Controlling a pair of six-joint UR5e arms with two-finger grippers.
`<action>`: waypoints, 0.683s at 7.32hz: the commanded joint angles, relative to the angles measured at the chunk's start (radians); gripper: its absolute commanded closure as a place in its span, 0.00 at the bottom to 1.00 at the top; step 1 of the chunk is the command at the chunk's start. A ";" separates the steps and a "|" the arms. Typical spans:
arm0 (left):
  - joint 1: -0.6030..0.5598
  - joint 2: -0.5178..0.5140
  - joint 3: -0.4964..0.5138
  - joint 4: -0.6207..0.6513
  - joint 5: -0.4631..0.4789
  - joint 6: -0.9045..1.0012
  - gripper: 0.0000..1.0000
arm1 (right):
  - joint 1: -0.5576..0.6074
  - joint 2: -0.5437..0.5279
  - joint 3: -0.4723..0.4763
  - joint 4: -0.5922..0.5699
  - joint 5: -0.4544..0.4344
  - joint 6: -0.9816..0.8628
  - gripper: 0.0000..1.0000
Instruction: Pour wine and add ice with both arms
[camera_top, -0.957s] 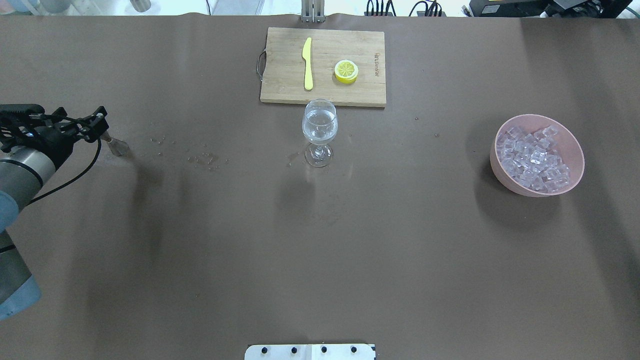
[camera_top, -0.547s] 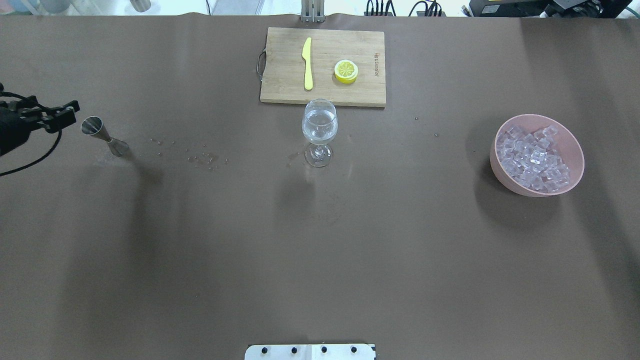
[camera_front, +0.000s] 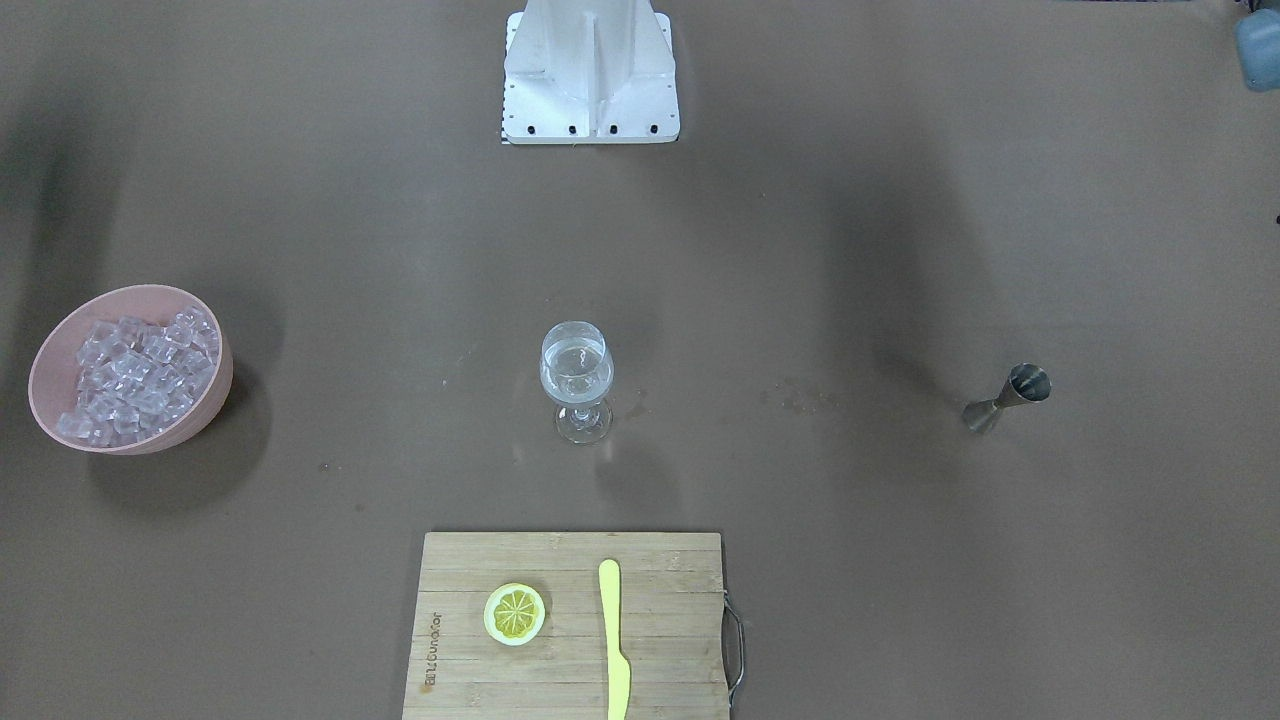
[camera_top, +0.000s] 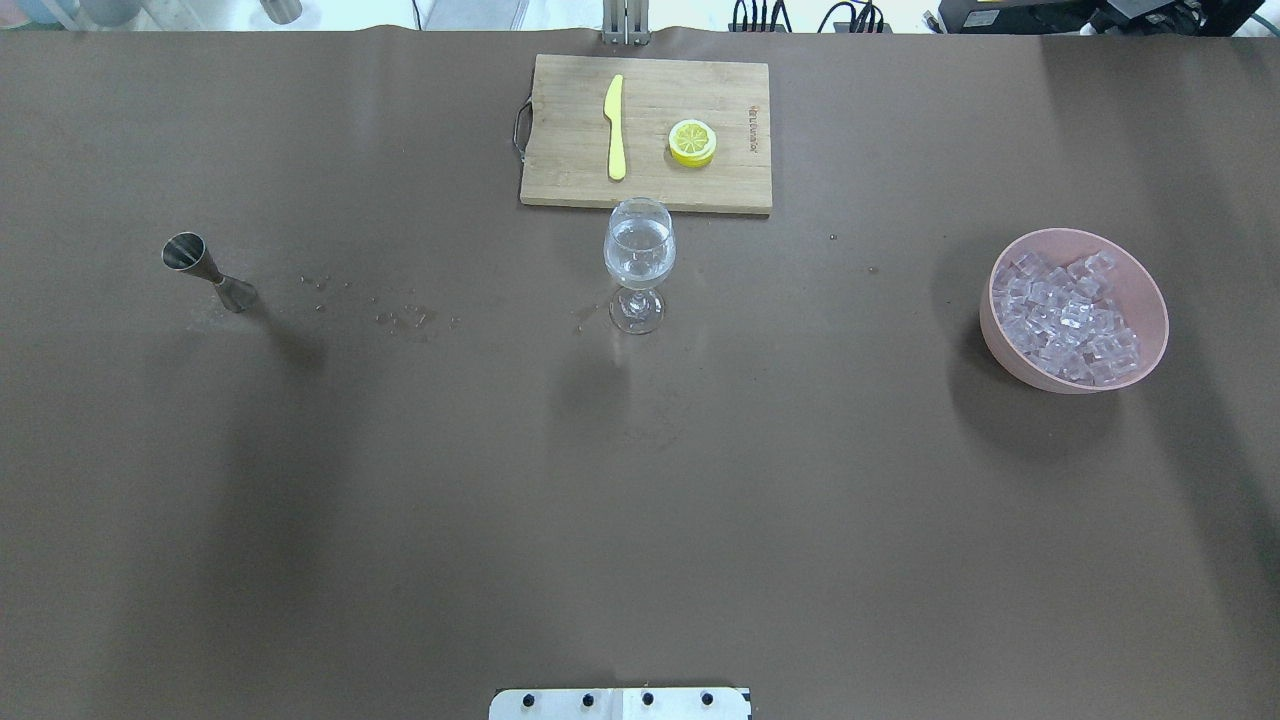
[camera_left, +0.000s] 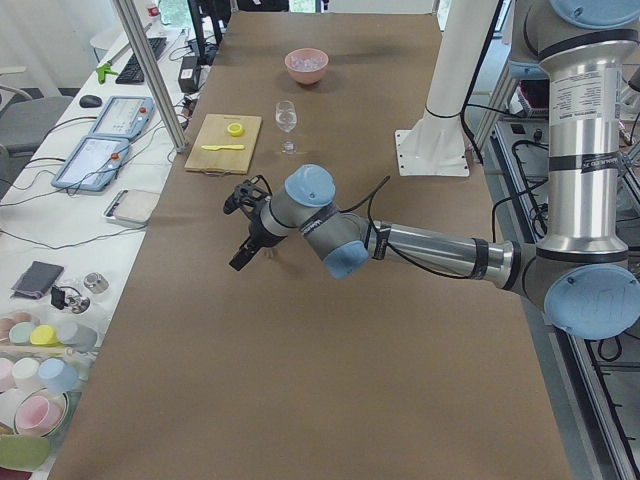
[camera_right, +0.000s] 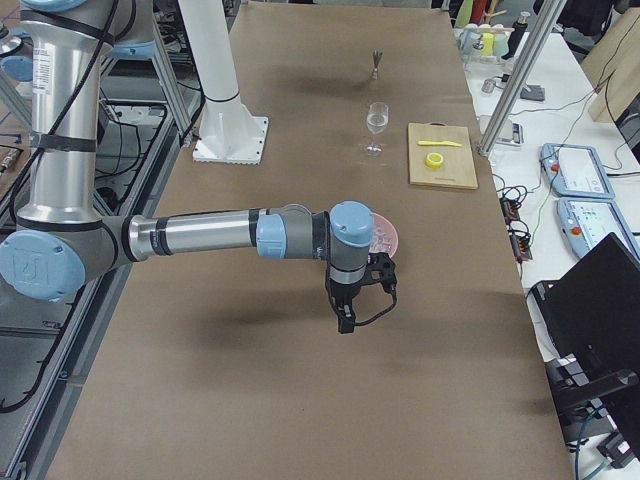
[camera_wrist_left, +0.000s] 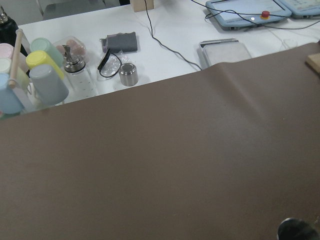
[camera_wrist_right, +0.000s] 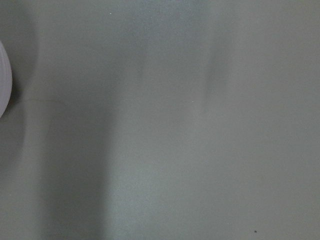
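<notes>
A stemmed glass (camera_top: 640, 250) stands at mid table with a little clear wine (camera_top: 640, 240) in its bowl; the front-facing view also has this glass (camera_front: 577, 378). The ice (camera_top: 1068, 318) fills a pink bowl (camera_top: 1010, 365) at the right. A steel jigger (camera_top: 208, 272) stands alone at the left. My left gripper (camera_left: 238, 235) hovers over the table's left end in the exterior left view only. My right gripper (camera_right: 350, 315) hangs just in front of the bowl (camera_right: 388, 235) in the exterior right view only. I cannot tell whether either is open or shut.
A wooden cutting board (camera_top: 570, 150) at the far edge carries a yellow knife (camera_top: 614, 125) and a lemon slice (camera_top: 692, 142). Droplets (camera_top: 405, 318) spot the cloth between jigger and glass. The white base (camera_front: 590, 75) stands at the robot's side. Cups (camera_wrist_left: 37, 75) crowd a side table.
My left gripper has drawn back to the left, away from the jigger, and left the overhead view. The jigger stays standing where it was. Glass and bowl have not moved.
</notes>
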 joint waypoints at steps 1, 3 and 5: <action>-0.080 -0.026 -0.043 0.371 -0.008 0.382 0.02 | 0.005 0.000 0.003 0.003 0.000 0.000 0.00; -0.100 -0.016 0.023 0.609 0.052 0.533 0.02 | 0.006 -0.003 0.004 0.030 0.000 0.000 0.00; -0.144 -0.005 0.084 0.616 -0.004 0.391 0.02 | 0.006 -0.003 0.004 0.032 0.000 0.002 0.00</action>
